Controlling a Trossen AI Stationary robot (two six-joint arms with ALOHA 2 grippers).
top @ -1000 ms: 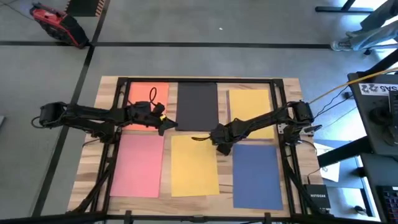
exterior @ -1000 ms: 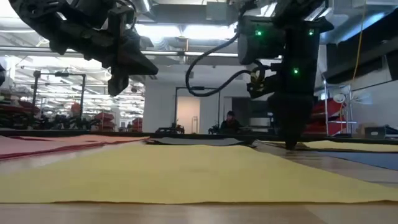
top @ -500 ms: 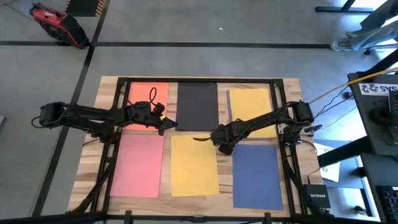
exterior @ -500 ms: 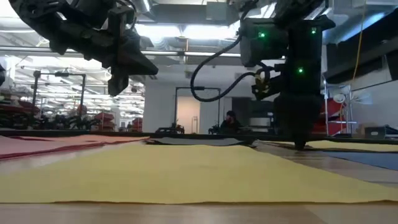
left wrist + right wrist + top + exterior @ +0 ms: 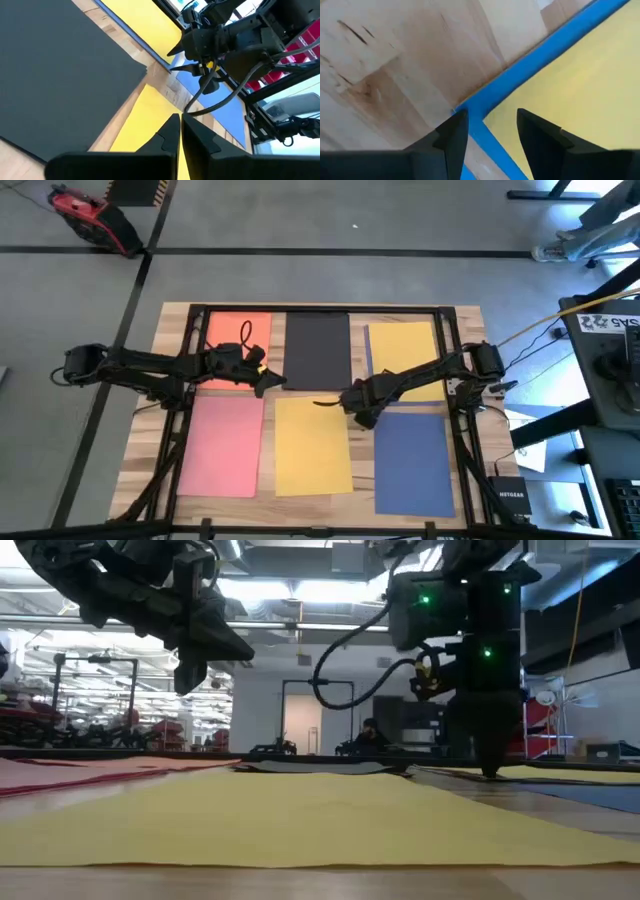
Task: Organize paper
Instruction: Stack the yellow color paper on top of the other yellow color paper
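I have the pale wooden slatted table (image 5: 165, 390) carrying six flat matte sheets in two rows: orange sheet (image 5: 225, 335), black sheet (image 5: 317, 345) and far yellow sheet (image 5: 400, 345) along the 12 o'clock side, pink sheet (image 5: 222, 445), near yellow sheet (image 5: 310, 445) and blue sheet (image 5: 412, 460) along the 6 o'clock side. My right gripper (image 5: 362, 412) sits low at the gap near table centre, just toward 3 o'clock, jaws narrowly parted, holding nothing; its wrist view shows a yellow sheet lying on a blue one, only a blue strip (image 5: 530, 55) exposed, corner on bare wood between the jaws. I judge the step to be picking that corner. To do it well I would come down straight, one jaw on the wood outside the corner, slide under the edge, close gently, and lift slowly so a single sheet peels up. My left gripper (image 5: 262, 380) hovers at the orange-black seam, toward 9 o'clock of centre, jaws closed on nothing. Writing: "NETGEAR" on a black box (image 5: 510, 498) off the table at 4 o'clock; white tag lettering (image 5: 610, 323) at 3 o'clock is unreadable.
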